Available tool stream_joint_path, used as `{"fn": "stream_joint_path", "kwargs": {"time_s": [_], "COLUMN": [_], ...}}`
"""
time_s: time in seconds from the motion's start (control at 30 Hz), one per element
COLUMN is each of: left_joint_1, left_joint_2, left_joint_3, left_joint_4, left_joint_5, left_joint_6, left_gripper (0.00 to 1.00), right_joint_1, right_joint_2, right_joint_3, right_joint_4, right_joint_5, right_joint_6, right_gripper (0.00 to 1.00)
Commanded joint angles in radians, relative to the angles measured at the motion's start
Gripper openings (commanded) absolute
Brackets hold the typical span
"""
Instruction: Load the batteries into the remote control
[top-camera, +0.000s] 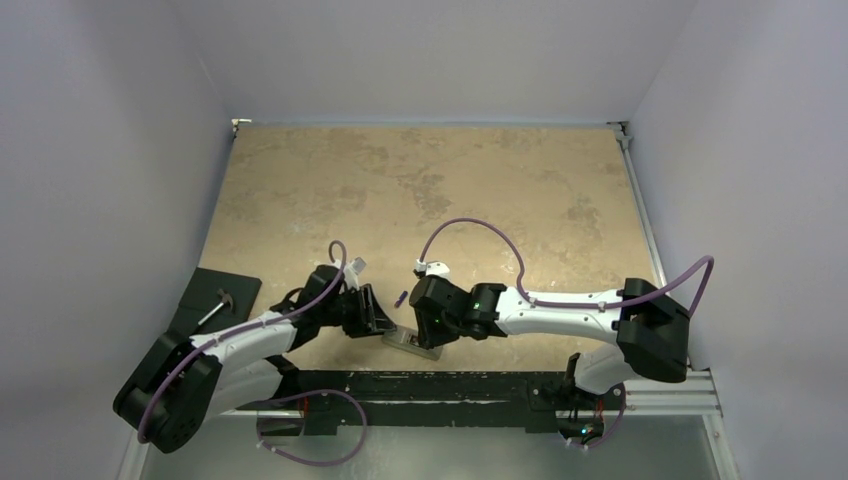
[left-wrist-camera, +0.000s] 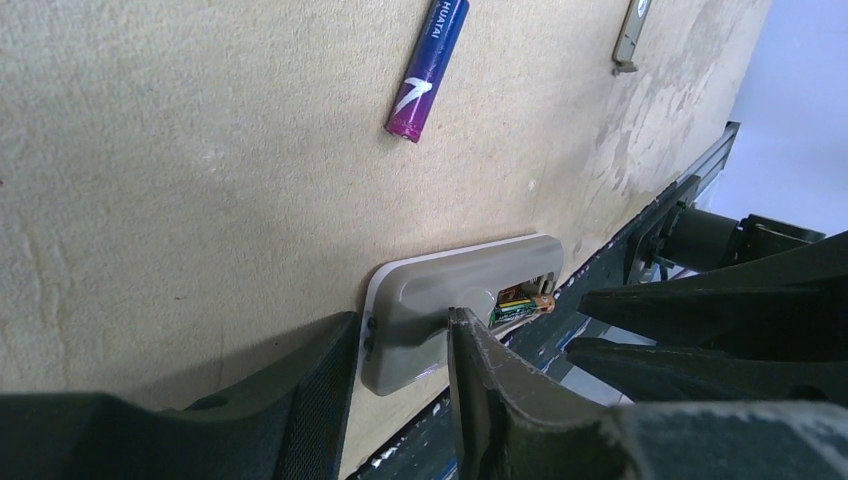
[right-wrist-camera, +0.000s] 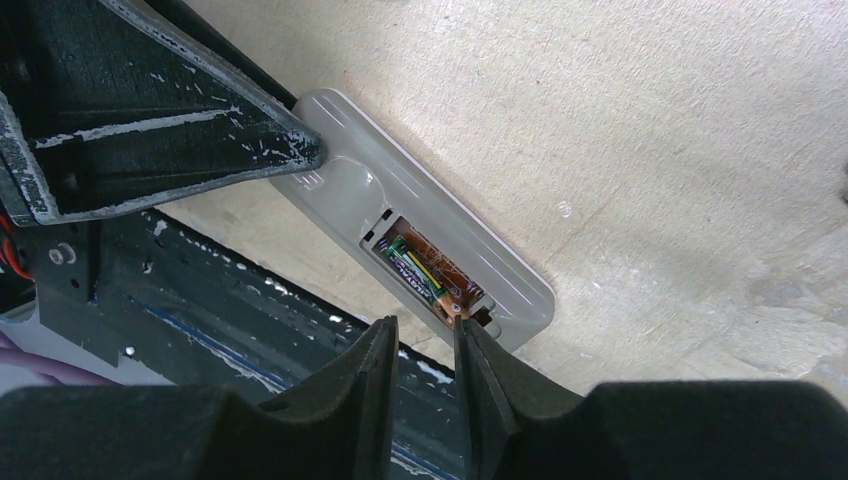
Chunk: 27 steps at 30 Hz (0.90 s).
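The remote control (right-wrist-camera: 340, 180) lies grey back up at the table's near edge, its battery recess open; it also shows in the top view (top-camera: 410, 341). The green battery (right-wrist-camera: 425, 270) lies in the recess, gold end toward my right gripper. My right gripper (right-wrist-camera: 425, 325) is narrowly open and empty, one fingertip (right-wrist-camera: 462, 328) touching that gold end. My left gripper (left-wrist-camera: 402, 318) is closing on the remote's other end (left-wrist-camera: 420, 320). The purple-blue battery (left-wrist-camera: 428, 70) lies loose on the table beyond the remote and shows between the two grippers in the top view (top-camera: 399, 297).
A small flat grey cover piece (left-wrist-camera: 630, 35) lies farther out on the table. A black rail (top-camera: 450, 385) runs along the near edge just beside the remote. A black plate with a tool (top-camera: 215, 300) sits at the left.
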Motion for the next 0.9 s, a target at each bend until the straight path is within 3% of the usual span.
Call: {"fn": "stream_joint_path", "kwargs": {"time_s": [0.0,0.87], "left_joint_1": [-0.016,-0.069], "left_joint_2": [-0.009,-0.011], "left_joint_3": [-0.027,-0.045], "left_joint_4": [-0.006,0.012], "left_joint_5": [0.003,-0.022], "left_joint_6": [-0.016,-0.061], "left_gripper": [0.37,0.34], "right_joint_1": [-0.003,-0.004], "right_joint_2": [-0.008,-0.051], "right_joint_3": [-0.007,-0.05], "right_joint_4": [0.021,-0.044], "right_joint_5": [-0.004,0.046], "right_joint_6": [0.021,0.079], "right_gripper": [0.34,0.33]}}
